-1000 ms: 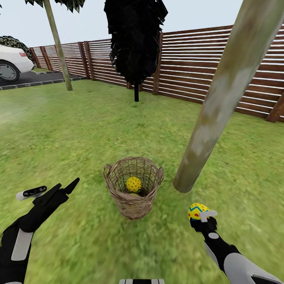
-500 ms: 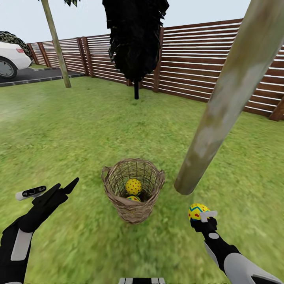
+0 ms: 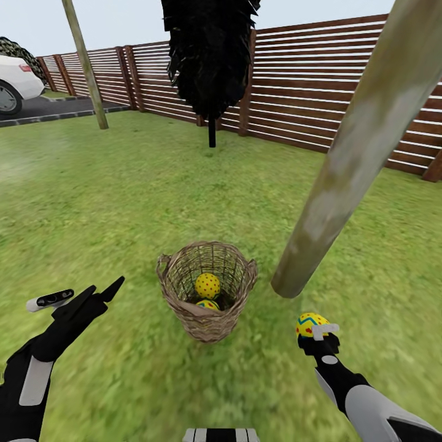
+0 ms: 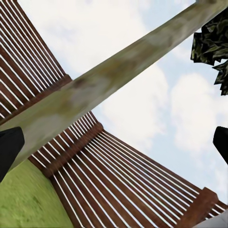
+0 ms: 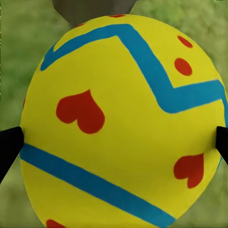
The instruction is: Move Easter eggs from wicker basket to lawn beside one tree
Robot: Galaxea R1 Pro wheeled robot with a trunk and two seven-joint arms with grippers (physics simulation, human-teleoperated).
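Note:
The wicker basket (image 3: pixel 207 319) stands upright on the lawn (image 3: pixel 123 202) straight ahead of me. Two Easter eggs lie inside it, one (image 3: pixel 207 285) above the other (image 3: pixel 208 304), which is partly hidden. My right gripper (image 3: pixel 313 330) (image 5: pixel 114 142) is shut on a third Easter egg (image 3: pixel 309 323) (image 5: pixel 121 123), low over the grass right of the basket and just short of the foot of the pale tree (image 3: pixel 353 159). My left gripper (image 3: pixel 101 288) (image 4: pixel 114 145) hangs open and empty to the left of the basket, pointing at the tree trunk (image 4: pixel 104 88).
A brown slat fence (image 3: pixel 319 92) closes off the garden at the back. A black-foliaged tree (image 3: pixel 210 55) stands before it, and a thin pale trunk (image 3: pixel 85 64) stands at the far left. A white car (image 3: pixel 12 80) is parked on a paved strip beyond the grass.
The whole picture has shifted a little, so the head camera moved, and a second egg in the basket has come into sight. Both arms have kept their places.

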